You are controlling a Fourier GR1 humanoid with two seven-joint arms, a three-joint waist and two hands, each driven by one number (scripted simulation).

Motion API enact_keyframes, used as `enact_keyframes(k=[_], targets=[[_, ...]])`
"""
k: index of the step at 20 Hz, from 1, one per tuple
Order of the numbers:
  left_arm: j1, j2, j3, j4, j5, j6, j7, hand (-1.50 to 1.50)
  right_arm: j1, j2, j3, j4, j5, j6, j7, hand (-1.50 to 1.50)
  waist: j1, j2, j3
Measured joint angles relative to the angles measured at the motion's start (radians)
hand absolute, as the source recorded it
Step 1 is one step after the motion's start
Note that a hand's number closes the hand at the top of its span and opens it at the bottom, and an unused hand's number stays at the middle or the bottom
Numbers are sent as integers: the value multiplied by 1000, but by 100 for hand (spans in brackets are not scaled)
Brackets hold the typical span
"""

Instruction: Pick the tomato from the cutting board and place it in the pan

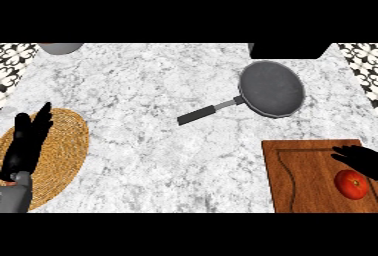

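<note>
We can read no text, label, brand, number or sign anywhere here; the only markings are the black-and-white ornamental tiles (16,64) at the upper left and upper right of the frame.

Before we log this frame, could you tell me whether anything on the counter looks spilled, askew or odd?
Nothing stands out. The tomato sits whole on the cutting board, and the pan lies flat and empty on the counter.
</note>
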Motion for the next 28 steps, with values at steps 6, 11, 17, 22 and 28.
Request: enact_keyframes(k=[6, 11, 17, 22, 28], targets=[[-20, -17, 21, 7, -22, -19, 10, 0, -29, 68, -1, 35, 75, 8, -3, -150, 1, 0, 0], [11, -23, 48, -13, -33, -39, 0, 0, -21, 108, -16, 28, 127, 29, 7, -150, 1, 0, 0], [4, -40, 60, -26, -50, -50, 15, 0, -77, 155, -19, 125, 209, -1, 4, 150, 3, 0, 0], [-4, -53, 67, 1, -63, -51, -7, 0, -108, 184, -1, 185, 275, -117, -44, 150, 2, 0, 0], [-2, -58, 83, -1, -75, -66, -3, 0, -127, 198, -45, 220, 299, -193, -97, 150, 2, 0, 0]])
